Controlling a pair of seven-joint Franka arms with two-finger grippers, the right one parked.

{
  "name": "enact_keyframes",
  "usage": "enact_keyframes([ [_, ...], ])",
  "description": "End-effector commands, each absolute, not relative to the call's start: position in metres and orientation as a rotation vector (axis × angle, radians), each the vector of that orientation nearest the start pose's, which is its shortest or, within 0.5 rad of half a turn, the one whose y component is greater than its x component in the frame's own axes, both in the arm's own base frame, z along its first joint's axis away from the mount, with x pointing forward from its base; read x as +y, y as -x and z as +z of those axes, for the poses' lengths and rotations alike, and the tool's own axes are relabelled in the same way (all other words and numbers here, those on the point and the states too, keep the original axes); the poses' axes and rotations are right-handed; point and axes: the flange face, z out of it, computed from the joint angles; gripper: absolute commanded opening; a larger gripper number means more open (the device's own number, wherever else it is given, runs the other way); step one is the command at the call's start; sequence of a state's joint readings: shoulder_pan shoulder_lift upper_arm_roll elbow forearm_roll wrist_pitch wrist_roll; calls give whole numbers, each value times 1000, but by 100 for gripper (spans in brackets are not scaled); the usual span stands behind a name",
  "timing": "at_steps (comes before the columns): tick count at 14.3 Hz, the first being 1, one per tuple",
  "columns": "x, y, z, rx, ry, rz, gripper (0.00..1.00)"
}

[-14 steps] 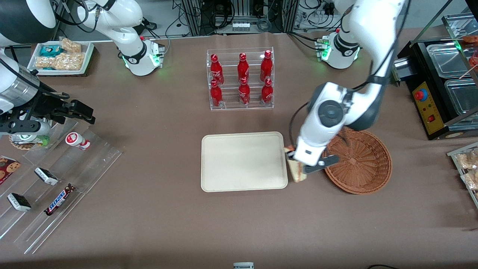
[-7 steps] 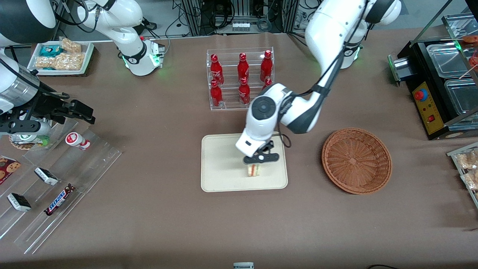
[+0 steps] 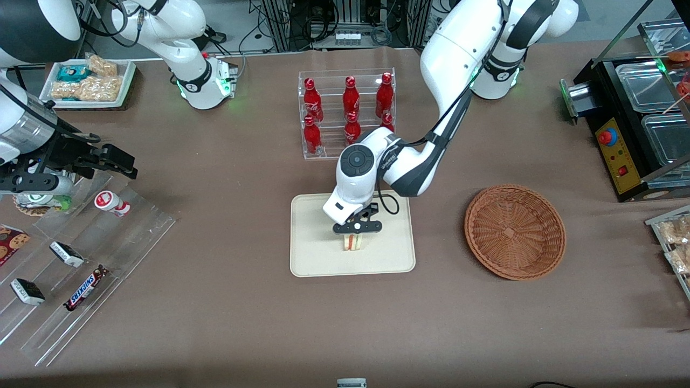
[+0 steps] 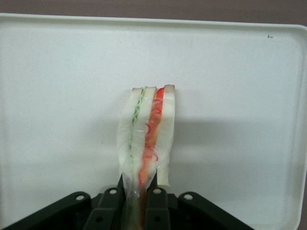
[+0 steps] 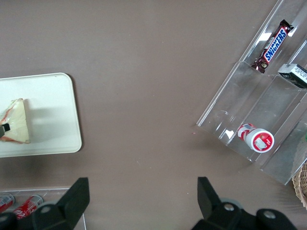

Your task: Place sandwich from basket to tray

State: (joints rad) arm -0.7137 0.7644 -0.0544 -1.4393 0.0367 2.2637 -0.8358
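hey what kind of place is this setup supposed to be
Probably a lab mock-up of a snack counter: a rack of cola bottles, candy bars on a clear stand, and the gripper holding a sandwich over a tray.

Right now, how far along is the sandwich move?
Done: the basket is empty. In hand: the gripper hangs over the tray, fingers shut on the sandwich. Left: release it and pull away.

Left arm bent, fingers [image 4: 160, 211] clamped, pointing down.
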Motion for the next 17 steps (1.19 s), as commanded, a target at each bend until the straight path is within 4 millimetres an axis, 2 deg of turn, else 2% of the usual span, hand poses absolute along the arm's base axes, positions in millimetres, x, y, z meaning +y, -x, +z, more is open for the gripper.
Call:
enact_keyframes([
  [1, -506, -535, 248, -158, 3191, -106, 82],
  [2, -506, -536, 255, -216, 3192, -119, 100],
  [4, -498, -544, 292, -322, 3208, -141, 100],
  [6, -489, -542, 347, -325, 3191, -140, 100],
  [8, -467, -543, 409, -348, 3189, -166, 100],
  [9, -450, -549, 433, -387, 3180, -169, 100],
  [10, -442, -546, 458, -398, 3182, -186, 100],
  [12, -427, -542, 490, -413, 3176, -198, 100],
  [13, -406, -548, 500, -456, 3152, -175, 100],
  [15, -375, -556, 512, -507, 3119, -134, 100],
  [17, -341, -569, 514, -488, 3091, -86, 100],
])
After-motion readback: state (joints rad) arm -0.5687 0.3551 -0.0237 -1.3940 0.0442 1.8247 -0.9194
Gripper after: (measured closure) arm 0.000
